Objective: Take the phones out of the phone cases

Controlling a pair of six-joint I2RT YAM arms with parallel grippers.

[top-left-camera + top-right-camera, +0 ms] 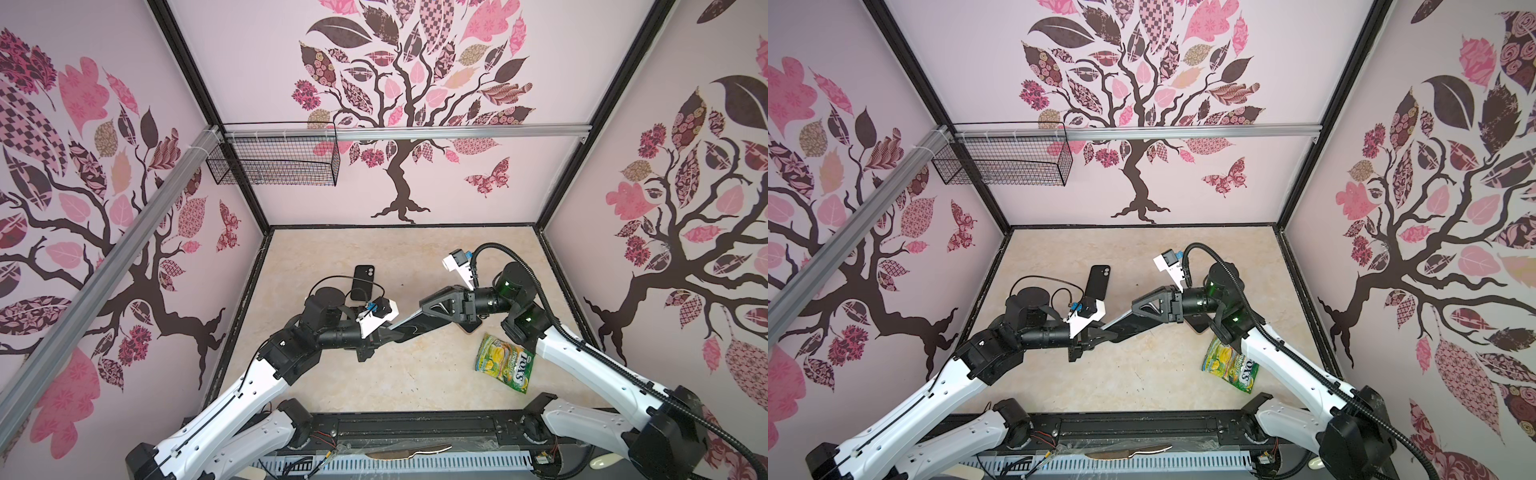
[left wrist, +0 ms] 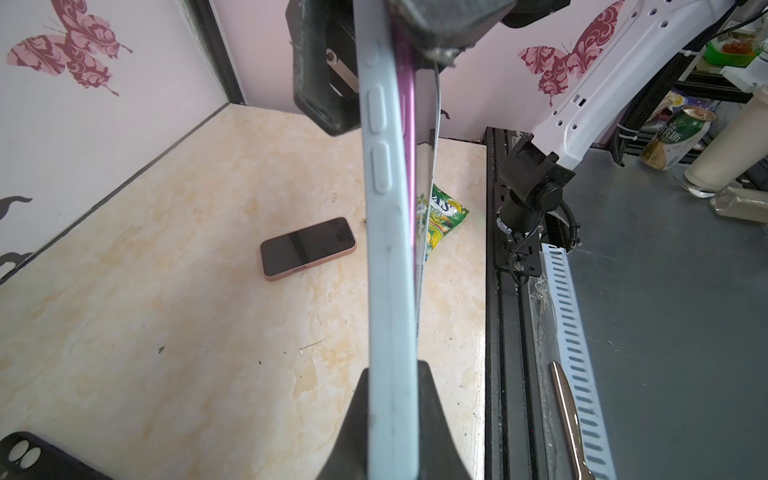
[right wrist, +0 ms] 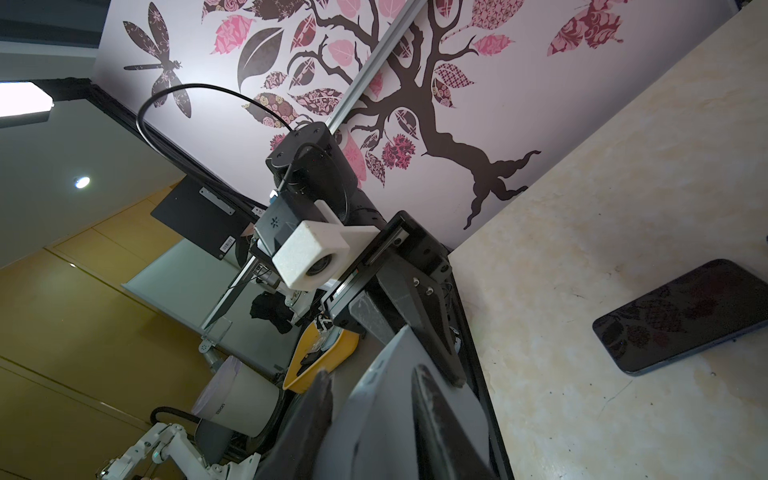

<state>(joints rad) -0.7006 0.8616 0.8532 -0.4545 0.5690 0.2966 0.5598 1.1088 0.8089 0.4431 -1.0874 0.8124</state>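
Observation:
A light blue phone case [image 2: 386, 249] is held on edge above the table, between both arms. The purple side of the phone [image 2: 409, 137] shows inside it along the far half. My left gripper [image 2: 392, 415] is shut on the near end of the case, one finger on each face. My right gripper [image 3: 374, 419] is part open around the opposite end, its fingers beside the back and the screen side. In both top views the case [image 1: 409, 326] bridges the left gripper [image 1: 384, 334] and the right gripper [image 1: 422, 313] over the table's middle.
A black phone-shaped item [image 1: 363, 282] lies back up behind the left arm. A phone in a pink case [image 2: 307, 247] lies screen up under the right arm. A green candy bag [image 1: 505, 361] lies at front right. A wire basket [image 1: 274, 160] hangs on the back wall.

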